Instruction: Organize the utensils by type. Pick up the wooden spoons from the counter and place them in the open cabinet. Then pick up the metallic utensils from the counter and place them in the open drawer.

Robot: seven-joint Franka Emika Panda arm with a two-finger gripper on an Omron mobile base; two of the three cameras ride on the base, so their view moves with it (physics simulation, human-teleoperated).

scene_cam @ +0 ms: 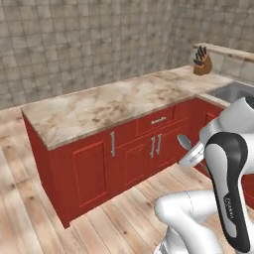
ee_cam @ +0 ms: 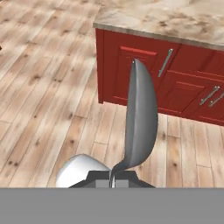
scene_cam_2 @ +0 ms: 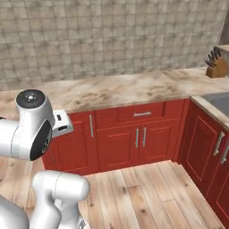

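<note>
Left base view: long beige marbled bench [scene_cam: 104, 106] on red base units, grey tiled wall, wooden plank floor [scene_cam: 30, 218], knife block [scene_cam: 202, 63] at far corner. Silver spoon [scene_cam: 184, 142] raised before the units.

Hand view: claw [ee_cam: 112, 178] shut on spoon handle; grey shiny bowl upright, above floor.

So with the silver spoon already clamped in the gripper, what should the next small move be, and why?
Probably carry it on toward the open drawer. The gripper is shut on the silver spoon, its bowl sticking out ahead over the wooden floor. The red base units under the counter ahead look closed, so the base likely has to turn or drive to find that drawer first.
</note>
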